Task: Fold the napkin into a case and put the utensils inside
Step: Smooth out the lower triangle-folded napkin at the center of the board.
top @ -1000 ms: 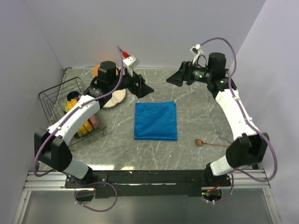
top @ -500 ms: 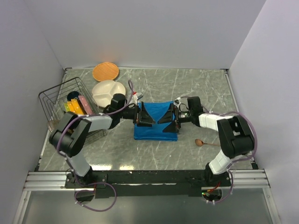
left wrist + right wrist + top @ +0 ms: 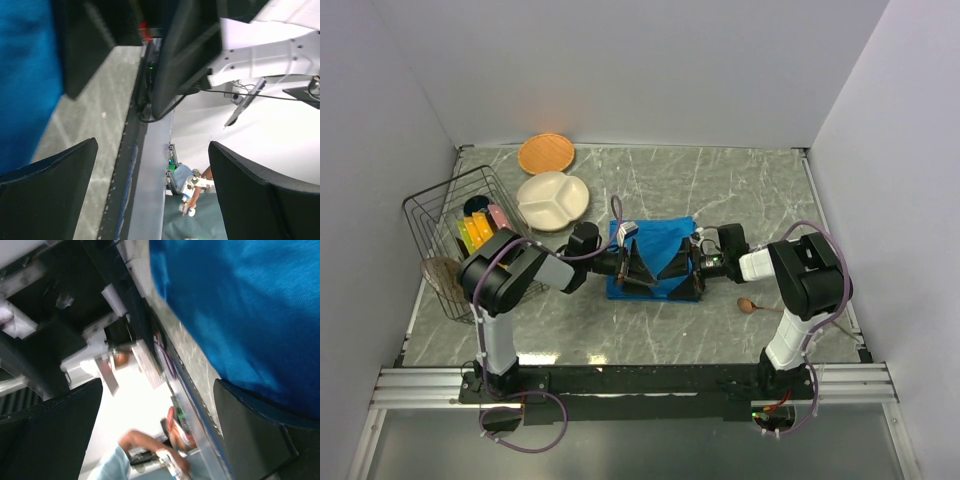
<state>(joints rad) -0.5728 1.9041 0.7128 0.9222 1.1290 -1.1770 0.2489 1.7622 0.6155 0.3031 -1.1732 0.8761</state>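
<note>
The blue napkin [image 3: 661, 243] lies flat in the middle of the table, partly hidden under both grippers. My left gripper [image 3: 638, 266] sits low over its left near part, jaws open with nothing between them. My right gripper [image 3: 684, 270] is low over its right near part, also open and empty. In the left wrist view [image 3: 152, 145] the napkin [image 3: 25, 75] fills the left side. In the right wrist view [image 3: 157, 382] the napkin [image 3: 240, 305] fills the upper right. A brown wooden spoon [image 3: 747, 305] lies right of the napkin, apart from both grippers.
A white divided plate [image 3: 552, 197] and an orange plate [image 3: 545, 153] sit at the back left. A wire basket [image 3: 448, 225] with colourful items stands at the left edge. Both arms lie low across the table's middle.
Both arms came down from raised poses at the back to low over the napkin, then slid slightly nearer. Both grippers stayed open.
</note>
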